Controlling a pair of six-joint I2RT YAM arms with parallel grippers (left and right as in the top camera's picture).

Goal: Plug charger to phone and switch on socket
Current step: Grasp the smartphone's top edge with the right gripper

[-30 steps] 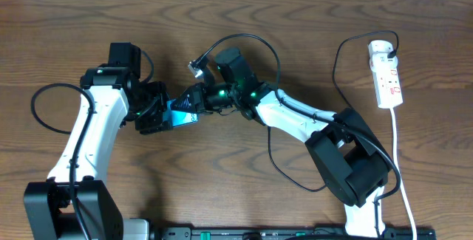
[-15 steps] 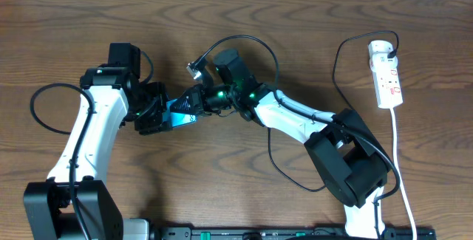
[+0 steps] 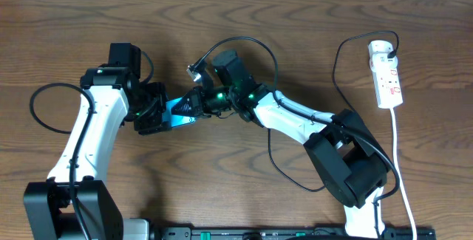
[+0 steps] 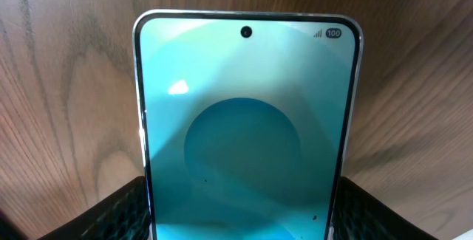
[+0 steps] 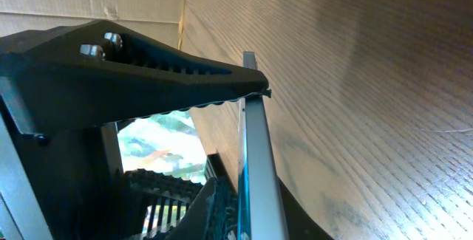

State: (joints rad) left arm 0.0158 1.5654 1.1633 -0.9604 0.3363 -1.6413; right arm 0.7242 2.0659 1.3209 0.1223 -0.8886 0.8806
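Smartphone, blue-screened slab (image 4: 244, 122), is being gripped by left end effector (image 3: 157, 114) and pinched endwise by right end effector (image 3: 192, 105), presumably to steady it.

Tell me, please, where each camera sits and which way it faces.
Overhead: fixed above the table, looking straight down; the left arm, the right arm and the socket show.
Left wrist: on the left arm, facing the phone screen; the left claw flanks its sides.
Right wrist: on the right arm, seeing the phone edge-on; the right claw frames it.
Shared: all three show the phone.
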